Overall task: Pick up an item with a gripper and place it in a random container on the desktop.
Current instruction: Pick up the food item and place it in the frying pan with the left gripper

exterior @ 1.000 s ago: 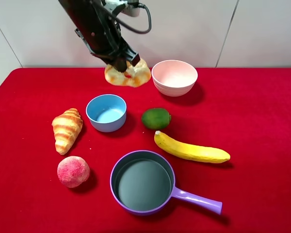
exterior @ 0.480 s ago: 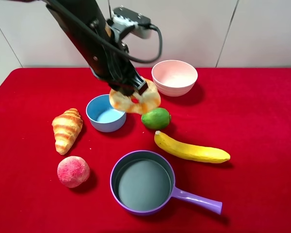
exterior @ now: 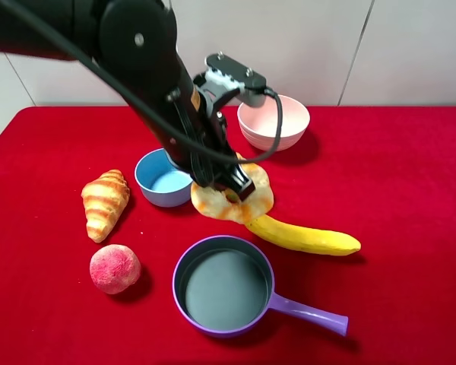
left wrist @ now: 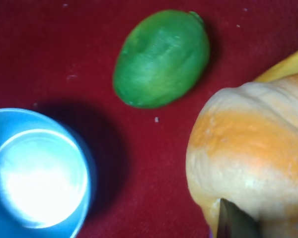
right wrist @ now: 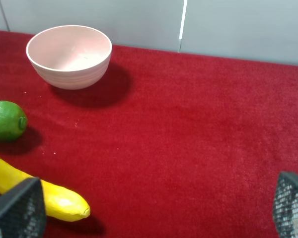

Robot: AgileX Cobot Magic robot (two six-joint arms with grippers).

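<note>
My left gripper (exterior: pixel 235 190) is shut on the ring-shaped golden-brown pastry (exterior: pixel 229 204) and holds it in the air above the red desktop (exterior: pixel 410 167). It hangs between the blue bowl and the banana, just beyond the far rim of the purple-rimmed pan (exterior: pixel 179 278). In the left wrist view the pastry (left wrist: pixel 253 148) fills one side, with one finger (left wrist: pixel 233 223) on it. My right gripper (right wrist: pixel 154 218) is open and empty over bare red cloth. It is out of the exterior high view.
A blue bowl (exterior: pixel 161 182) and a pink bowl (exterior: pixel 273 122) stand behind the pastry. A banana (exterior: pixel 308 238) lies to its right. A striped croissant (exterior: pixel 105 204) and a peach (exterior: pixel 114 268) lie at the left. A green fruit (left wrist: pixel 161 58) sits under the arm.
My left arm has carried the pastry from the back of the table, near the pink bowl, forward and down toward the pan. It now hides the green fruit in the exterior high view.
</note>
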